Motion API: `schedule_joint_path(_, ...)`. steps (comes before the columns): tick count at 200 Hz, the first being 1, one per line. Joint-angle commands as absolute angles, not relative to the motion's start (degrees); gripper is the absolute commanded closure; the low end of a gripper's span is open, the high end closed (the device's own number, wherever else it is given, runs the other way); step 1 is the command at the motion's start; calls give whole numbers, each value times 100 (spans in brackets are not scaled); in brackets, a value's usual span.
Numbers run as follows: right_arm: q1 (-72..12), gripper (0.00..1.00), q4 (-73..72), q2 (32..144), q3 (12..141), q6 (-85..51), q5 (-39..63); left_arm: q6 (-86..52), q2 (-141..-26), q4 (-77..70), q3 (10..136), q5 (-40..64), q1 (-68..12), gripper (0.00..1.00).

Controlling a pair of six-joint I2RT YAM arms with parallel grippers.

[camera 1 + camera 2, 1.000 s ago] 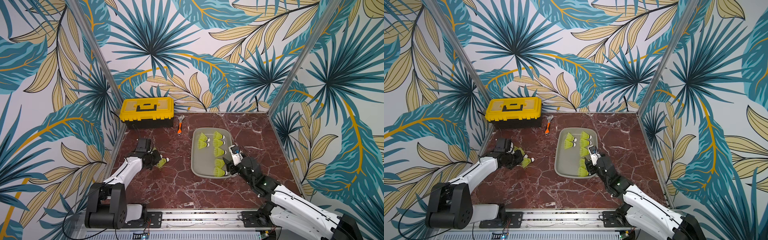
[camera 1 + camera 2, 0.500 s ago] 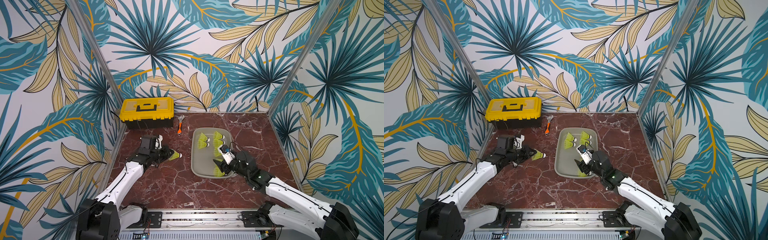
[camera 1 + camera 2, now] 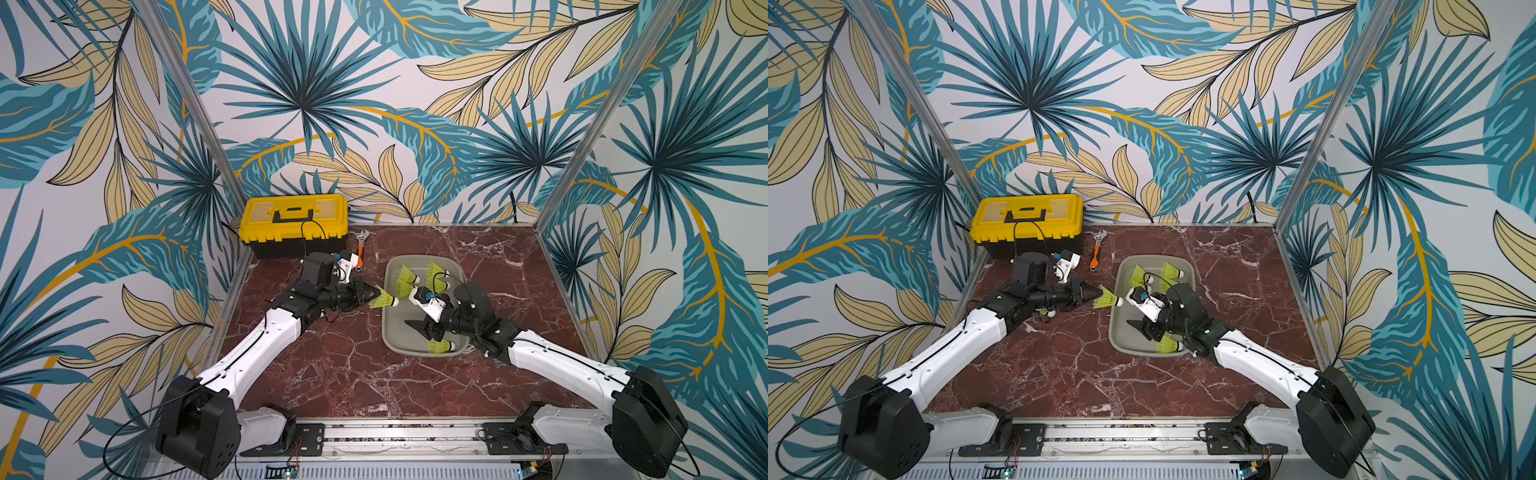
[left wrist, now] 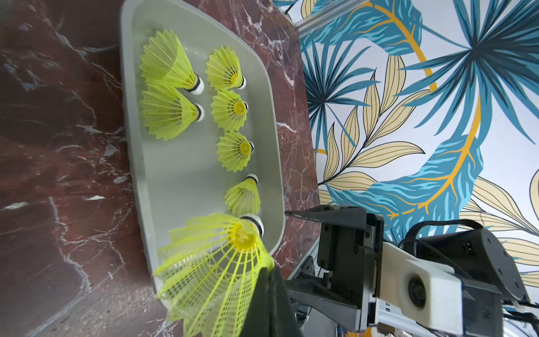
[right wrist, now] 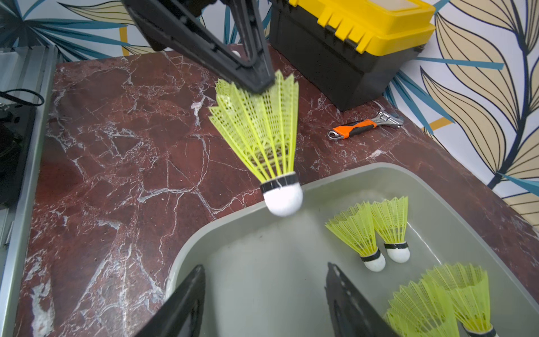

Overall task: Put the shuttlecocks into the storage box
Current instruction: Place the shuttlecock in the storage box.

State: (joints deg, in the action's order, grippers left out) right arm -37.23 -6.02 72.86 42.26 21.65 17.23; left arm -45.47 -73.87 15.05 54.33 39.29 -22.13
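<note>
My right gripper (image 5: 262, 303) hangs over the near end of the grey storage box (image 3: 385, 328), jaws spread and empty. My left gripper (image 3: 375, 292) pinches one shuttlecock (image 3: 385, 300) by its skirt above the box's left rim. Six more shuttlecocks (image 4: 170, 112) lie inside. Beyond sit the orange-handled wrench (image 3: 360, 251) and the yellow-lidded toolbox (image 3: 293, 216).

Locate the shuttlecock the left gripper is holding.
In both top views the held shuttlecock is pinched by its skirt edge in the left gripper, white tip at the storage box's left rim.
</note>
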Motion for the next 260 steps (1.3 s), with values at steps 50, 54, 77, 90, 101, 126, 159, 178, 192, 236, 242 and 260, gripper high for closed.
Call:
schedule_joint_path(50, -3746, 35, -672, 7689, 4466, 2610, 1831, -4491, -7672, 1393, 5998, 4197, -2538, 100)
schedule_joint_path(54, -3748, 35, -690, 7698, 4465, 2603, 1788, -4491, -7681, 1397, 6009, 4207, -2542, 100)
schedule_joint_path(77, -3746, 38, -751, 7743, 4465, 2608, 1606, -4485, -7725, 1486, 6076, 4250, -2597, 100)
schedule_joint_path(90, -3748, 41, -777, 7752, 4464, 2603, 1561, -4455, -7743, 1538, 6127, 4266, -2641, 100)
schedule_joint_path(101, -3744, 41, -804, 7761, 4456, 2608, 1510, -4417, -7760, 1681, 6161, 4258, -2661, 100)
schedule_joint_path(126, -3745, 41, -862, 7769, 4447, 2603, 1450, -4363, -7787, 1799, 6193, 4241, -2686, 100)
schedule_joint_path(159, -3744, 53, -827, 7795, 4465, 2618, 1477, -4364, -7822, 1801, 6196, 4231, -2702, 100)
schedule_joint_path(178, -3746, 64, -800, 7796, 4456, 2627, 1477, -4360, -7829, 1795, 6213, 4244, -2703, 100)
schedule_joint_path(192, -3745, 70, -783, 7787, 4456, 2628, 1469, -4356, -7840, 1799, 6217, 4245, -2711, 100)
schedule_joint_path(236, -3744, 78, -646, 7753, 4478, 2663, 1476, -4136, -7809, 1972, 6293, 4157, -2707, 79)
schedule_joint_path(242, -3745, 78, -596, 7743, 4490, 2681, 1489, -4032, -7805, 2045, 6322, 4153, -2707, 76)
schedule_joint_path(260, -3744, 78, -430, 7711, 4534, 2716, 1538, -3533, -7860, 2574, 6535, 4050, -2707, 67)
